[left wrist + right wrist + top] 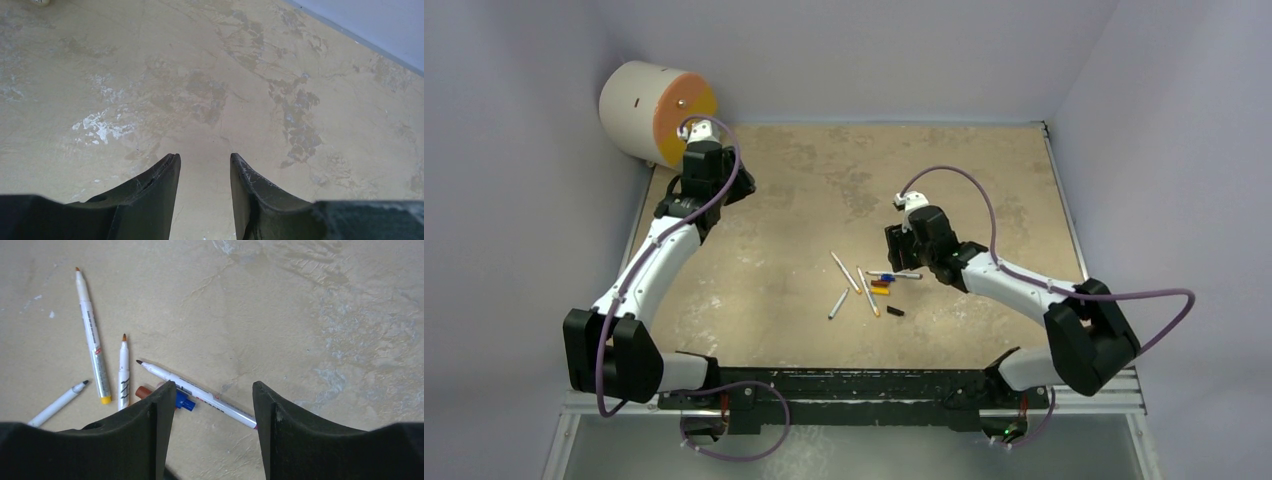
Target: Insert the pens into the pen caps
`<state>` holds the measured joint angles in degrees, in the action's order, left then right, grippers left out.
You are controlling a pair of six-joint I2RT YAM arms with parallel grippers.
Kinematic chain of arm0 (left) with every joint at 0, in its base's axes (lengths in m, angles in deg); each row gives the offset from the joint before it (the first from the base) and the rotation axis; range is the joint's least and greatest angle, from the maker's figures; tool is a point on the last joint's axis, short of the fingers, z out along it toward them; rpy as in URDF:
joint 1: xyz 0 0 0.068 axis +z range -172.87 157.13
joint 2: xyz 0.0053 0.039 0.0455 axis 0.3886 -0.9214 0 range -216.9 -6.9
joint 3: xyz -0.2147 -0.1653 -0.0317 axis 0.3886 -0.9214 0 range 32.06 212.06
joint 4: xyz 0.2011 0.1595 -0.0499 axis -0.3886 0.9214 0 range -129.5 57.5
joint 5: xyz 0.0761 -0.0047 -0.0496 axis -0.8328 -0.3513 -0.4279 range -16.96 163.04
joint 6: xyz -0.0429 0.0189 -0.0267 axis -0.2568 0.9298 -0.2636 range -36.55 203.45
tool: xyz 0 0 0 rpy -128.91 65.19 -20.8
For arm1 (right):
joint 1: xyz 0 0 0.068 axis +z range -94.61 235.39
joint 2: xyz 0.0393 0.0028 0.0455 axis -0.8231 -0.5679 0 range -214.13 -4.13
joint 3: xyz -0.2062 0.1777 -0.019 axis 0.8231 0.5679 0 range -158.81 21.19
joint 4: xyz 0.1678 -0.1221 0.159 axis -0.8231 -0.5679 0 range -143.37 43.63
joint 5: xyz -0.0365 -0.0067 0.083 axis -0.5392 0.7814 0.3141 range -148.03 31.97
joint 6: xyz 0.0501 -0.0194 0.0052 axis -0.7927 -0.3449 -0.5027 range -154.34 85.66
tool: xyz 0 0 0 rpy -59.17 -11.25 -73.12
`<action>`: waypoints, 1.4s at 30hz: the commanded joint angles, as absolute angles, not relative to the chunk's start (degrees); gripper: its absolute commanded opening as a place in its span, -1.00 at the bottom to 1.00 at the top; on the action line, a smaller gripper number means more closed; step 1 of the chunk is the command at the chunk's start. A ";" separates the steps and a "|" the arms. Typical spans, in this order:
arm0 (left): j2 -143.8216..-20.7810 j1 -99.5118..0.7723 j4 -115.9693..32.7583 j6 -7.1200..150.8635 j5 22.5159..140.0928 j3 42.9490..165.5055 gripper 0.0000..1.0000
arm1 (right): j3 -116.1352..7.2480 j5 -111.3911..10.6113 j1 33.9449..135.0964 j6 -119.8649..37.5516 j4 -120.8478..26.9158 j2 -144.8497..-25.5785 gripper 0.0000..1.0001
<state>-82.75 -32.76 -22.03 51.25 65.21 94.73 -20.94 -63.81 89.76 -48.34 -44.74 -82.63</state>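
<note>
Several thin white pens lie loose at the table's middle: one with a yellow end point(92, 347), one with a brown tip point(123, 372), one at the lower left point(57, 404), and one point(200, 393) lying aslant on the table under the gap of my right gripper point(214, 387). That gripper is open and hovers just over it. A blue cap point(184, 401) and a red-brown cap point(145, 391) lie by its left finger. A yellow-orange cap point(880, 291) and a black cap point(895, 311) show from above. My left gripper point(205, 157) is open over bare table at the far left.
A white cylinder with an orange face point(656, 112) leans at the back left corner, close to the left wrist. Grey walls close the table on the left, back and right. The worn tan tabletop point(984, 180) stretches behind the pens.
</note>
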 commanded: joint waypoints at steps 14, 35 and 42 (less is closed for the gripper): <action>-83.57 -32.80 -22.15 52.11 66.90 98.32 -0.23 | -28.85 -63.55 89.72 -50.44 -56.73 -88.54 0.17; -84.24 -32.80 -20.60 53.10 66.71 99.10 -0.26 | -32.59 -63.92 90.14 -48.26 -58.15 -95.48 0.29; -84.76 -32.80 -20.22 53.27 66.53 99.35 -0.26 | -32.69 -63.77 90.58 -47.37 -57.44 -96.24 0.30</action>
<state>-84.56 -32.76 -19.49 51.77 66.65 96.66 -30.64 -63.09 90.24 -48.45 -57.38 -96.77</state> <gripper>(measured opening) 0.374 0.649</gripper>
